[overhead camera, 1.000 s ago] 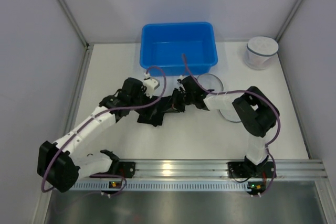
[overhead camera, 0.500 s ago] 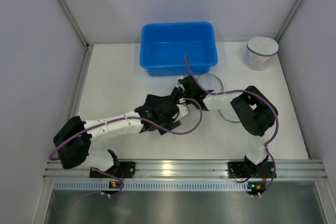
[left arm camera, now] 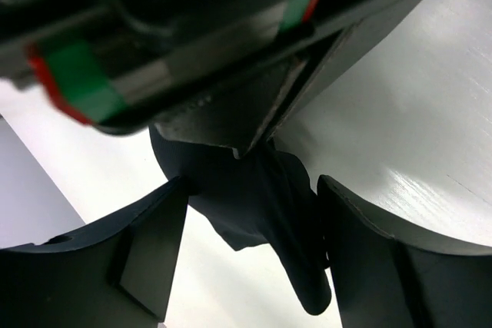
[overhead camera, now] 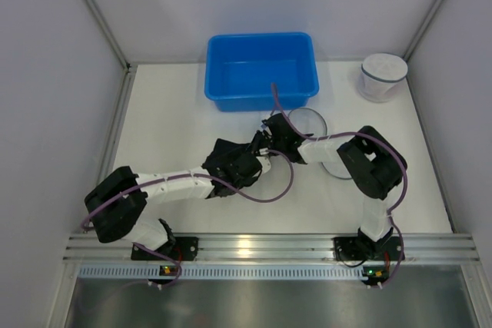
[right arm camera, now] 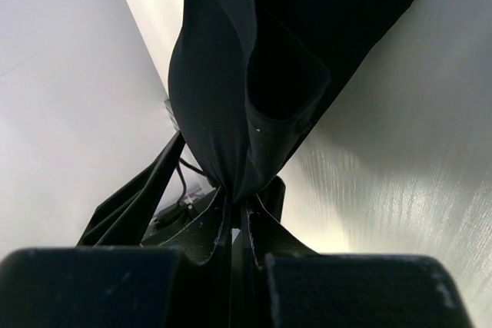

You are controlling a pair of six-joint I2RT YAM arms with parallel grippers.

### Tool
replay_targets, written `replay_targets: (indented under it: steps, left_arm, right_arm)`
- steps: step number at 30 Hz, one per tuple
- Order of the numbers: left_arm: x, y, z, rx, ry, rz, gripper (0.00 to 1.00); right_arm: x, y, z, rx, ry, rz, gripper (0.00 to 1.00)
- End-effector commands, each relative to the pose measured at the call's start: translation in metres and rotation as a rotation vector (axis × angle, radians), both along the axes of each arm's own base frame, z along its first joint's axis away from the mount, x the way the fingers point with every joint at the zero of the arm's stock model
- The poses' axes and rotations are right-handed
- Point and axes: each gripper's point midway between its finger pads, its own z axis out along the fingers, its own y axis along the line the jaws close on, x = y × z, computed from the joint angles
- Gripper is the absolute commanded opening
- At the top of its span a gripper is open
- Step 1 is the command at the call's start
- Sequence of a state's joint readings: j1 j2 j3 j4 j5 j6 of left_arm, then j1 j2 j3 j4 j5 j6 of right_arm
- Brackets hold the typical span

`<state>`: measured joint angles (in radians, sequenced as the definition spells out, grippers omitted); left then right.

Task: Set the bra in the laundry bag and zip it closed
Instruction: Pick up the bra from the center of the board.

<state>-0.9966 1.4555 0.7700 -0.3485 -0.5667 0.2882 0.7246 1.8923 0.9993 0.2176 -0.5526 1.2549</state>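
Note:
The black bra (right arm camera: 219, 90) hangs bunched from my right gripper (right arm camera: 234, 207), which is shut on a fold of it. In the top view that gripper (overhead camera: 269, 138) sits mid-table, in front of the blue bin. My left gripper (left arm camera: 250, 255) faces it from the left, jaws apart, and a lobe of the bra (left arm camera: 257, 197) hangs between its fingers (left arm camera: 146, 243), brushing the right one. From above, the left gripper (overhead camera: 250, 160) almost meets the right. A round white laundry bag (overhead camera: 314, 122) with a dark rim lies flat, partly under my right arm.
An empty blue bin (overhead camera: 261, 68) stands at the back centre. A white round container (overhead camera: 382, 76) with a dark band sits at the back right. Grey walls close the table on both sides. Purple cables loop around both arms.
My left arm has turned and come down, bringing its gripper around the hanging bra. Its jaws have narrowed a little. The right arm has held still.

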Motion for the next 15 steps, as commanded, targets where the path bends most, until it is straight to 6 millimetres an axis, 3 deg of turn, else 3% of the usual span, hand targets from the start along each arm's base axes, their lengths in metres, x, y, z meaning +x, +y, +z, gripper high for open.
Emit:
replay_targets:
  steps: [1, 6, 15]
  left_arm:
    - [0.009, -0.005, 0.009, -0.03, -0.064, -0.008, 0.74]
    - [0.01, -0.009, 0.012, -0.062, -0.073, -0.01, 0.77]
    - [0.007, -0.002, 0.0, -0.007, -0.052, -0.015, 0.65]
  right_arm:
    - [-0.002, 0.006, 0.022, 0.061, -0.015, 0.009, 0.0]
    - [-0.003, 0.008, 0.026, 0.081, -0.002, 0.007, 0.0]
    - [-0.003, 0.011, 0.034, 0.11, 0.001, 0.006, 0.0]
